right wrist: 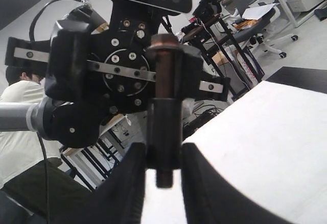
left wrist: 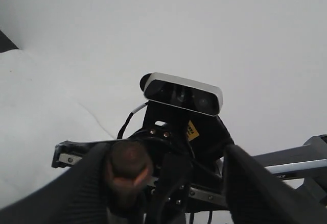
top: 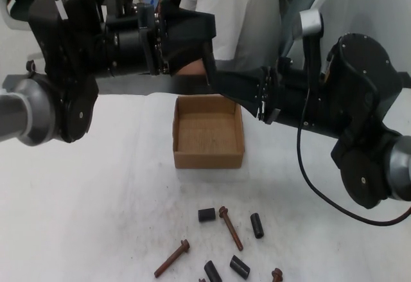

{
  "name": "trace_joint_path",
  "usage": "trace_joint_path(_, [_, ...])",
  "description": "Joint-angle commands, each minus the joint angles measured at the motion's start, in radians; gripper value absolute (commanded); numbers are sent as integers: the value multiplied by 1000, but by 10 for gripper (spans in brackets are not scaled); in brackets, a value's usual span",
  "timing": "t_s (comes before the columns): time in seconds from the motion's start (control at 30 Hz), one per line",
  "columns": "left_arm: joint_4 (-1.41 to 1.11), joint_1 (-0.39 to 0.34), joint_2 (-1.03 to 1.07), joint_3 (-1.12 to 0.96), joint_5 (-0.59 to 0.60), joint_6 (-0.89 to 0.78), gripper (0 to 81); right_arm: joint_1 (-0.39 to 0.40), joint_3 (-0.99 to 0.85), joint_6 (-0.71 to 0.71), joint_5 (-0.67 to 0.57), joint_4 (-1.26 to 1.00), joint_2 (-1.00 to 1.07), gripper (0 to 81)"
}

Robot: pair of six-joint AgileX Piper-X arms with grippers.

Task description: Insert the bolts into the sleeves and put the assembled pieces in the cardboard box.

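Several rusty metal bolts (top: 230, 227) and short black sleeves (top: 206, 215) lie loose near the brown cardboard box (top: 209, 160) in the high view; in the left wrist view the left gripper (left wrist: 168, 155) stands spread apart; in the right wrist view the right gripper (right wrist: 163, 150) clamps a bolted sleeve (right wrist: 163, 124) aloft, seemingly ready for lowering into the box.

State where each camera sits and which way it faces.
High: behind, looking down over left arm, right arm, bench, box.
Left wrist: on left arm, facing right arm's camera; left tool open.
Right wrist: on right arm, facing left arm; right tool grips sleeve with bolt.
Shared: the wrist views face each other.
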Motion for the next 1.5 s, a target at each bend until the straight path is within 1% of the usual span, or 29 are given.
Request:
trace_joint_path(0.0, [15,18,-6,0,27,-11,591,-6,-13,-8,14,-28,-12,8])
trace_joint_path(0.1, [15,35,-6,0,36,-16,591,-6,-13,-43,14,-28,-12,8])
trace_joint_path(0.43, [15,35,-6,0,39,-16,591,-6,-13,-45,14,-43,-12,8])
trace_joint_path(0.57, [37,63,-6,0,46,-4,591,-6,-13,-52,22,-106,-12,8])
trace_joint_path(0.63, [97,90,-6,0,61,28,586,-8,-13,-72,20,-45,-12,8])
trace_joint_path(0.67, [123,103,-6,0,76,38,575,-9,-13,-103,20,4,-12,8])
trace_joint_path(0.8, [190,163,-6,0,161,67,499,-9,-13,-215,20,162,-14,8])
trace_joint_path(0.87, [190,181,-6,0,194,67,439,-9,-13,-250,25,192,-14,8])
trace_joint_path(0.93, [190,187,-11,0,209,76,353,-17,-13,-258,54,223,-9,8])
trace_joint_path(1.07, [190,184,-23,0,214,126,90,-55,-13,-244,68,244,20,8])
trace_joint_path(1.13, [190,184,-24,0,219,145,18,-78,-13,-218,80,244,42,8])
trace_joint_path(1.17, [190,184,-27,0,221,152,1,-86,-13,-204,82,244,52,8])
trace_joint_path(1.3, [190,184,-30,0,215,157,3,-116,-20,-105,77,244,117,8])
trace_joint_path(1.47, [193,184,-34,0,219,151,3,-115,-48,-62,59,246,192,8])
